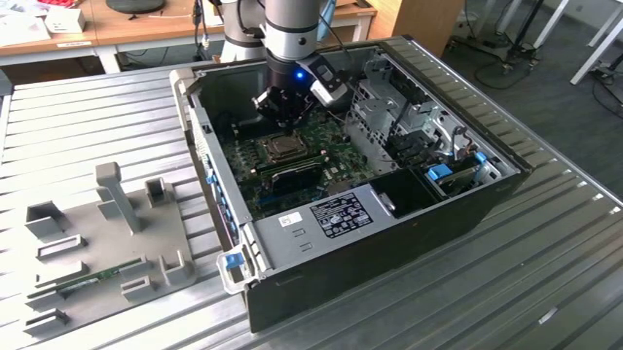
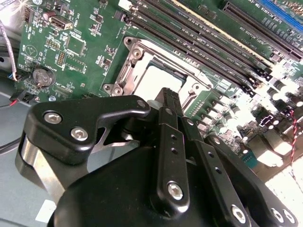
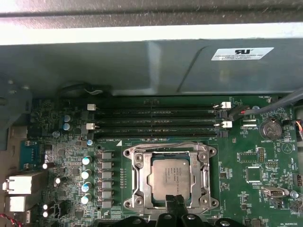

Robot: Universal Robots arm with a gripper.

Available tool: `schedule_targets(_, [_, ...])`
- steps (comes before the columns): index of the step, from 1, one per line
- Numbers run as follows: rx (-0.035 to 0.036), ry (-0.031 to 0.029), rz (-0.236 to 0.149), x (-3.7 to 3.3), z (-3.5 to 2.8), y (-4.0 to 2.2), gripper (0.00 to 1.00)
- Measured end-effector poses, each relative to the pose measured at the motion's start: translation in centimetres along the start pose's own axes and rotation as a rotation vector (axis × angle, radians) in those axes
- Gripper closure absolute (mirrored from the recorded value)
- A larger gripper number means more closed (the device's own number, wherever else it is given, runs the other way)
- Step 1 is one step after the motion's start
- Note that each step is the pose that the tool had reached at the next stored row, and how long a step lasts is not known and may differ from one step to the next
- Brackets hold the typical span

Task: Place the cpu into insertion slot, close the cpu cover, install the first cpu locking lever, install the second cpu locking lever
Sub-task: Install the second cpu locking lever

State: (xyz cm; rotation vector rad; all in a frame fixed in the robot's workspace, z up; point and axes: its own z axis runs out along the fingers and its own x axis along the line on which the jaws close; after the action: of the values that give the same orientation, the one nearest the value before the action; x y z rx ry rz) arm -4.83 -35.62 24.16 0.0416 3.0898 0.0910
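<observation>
On the table [image 1: 545,277], near its edge on the exterior view's left, lies a grey fixture plate [image 1: 98,255] with upright blocks and a green memory stick [image 1: 93,281] resting in it. To the right of it stands the opened computer case [image 1: 389,219], and my arm [image 1: 292,29] reaches down into it from above, with my gripper [image 1: 282,109] hanging over the motherboard [image 1: 331,146] near the case's far wall.

In the first wrist view the memory slots [image 3: 156,120] run across the board above the socket, and a coin cell battery [image 3: 271,128] sits off to the side. The cpu [image 3: 170,178] lies flat in the insertion slot [image 3: 135,158], its dull grey top facing up. The cpu cover [image 3: 201,182] is down around it, framing the chip through its open window, with screws at the corners of the bracket.

My fingers [image 3: 176,210] sit just at the socket's near edge, their tips overlapping the lower rim of the cover and touching or nearly touching the chip's edge; I cannot tell which. In the second wrist view the fingers [image 2: 168,123] stand close together in front of the socket, holding nothing that I can see, with the pale chip top [image 2: 158,80] showing just beyond their tips.
</observation>
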Motion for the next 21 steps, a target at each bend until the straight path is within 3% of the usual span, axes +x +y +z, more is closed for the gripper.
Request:
schedule_targets(7, [0.0, 0.0, 0.0, -0.04, -0.84, 0.05, 0.89])
schedule_targets(21, [-0.0001, 0.0, 0.0, -0.06, -1.26, 0.07, 0.89])
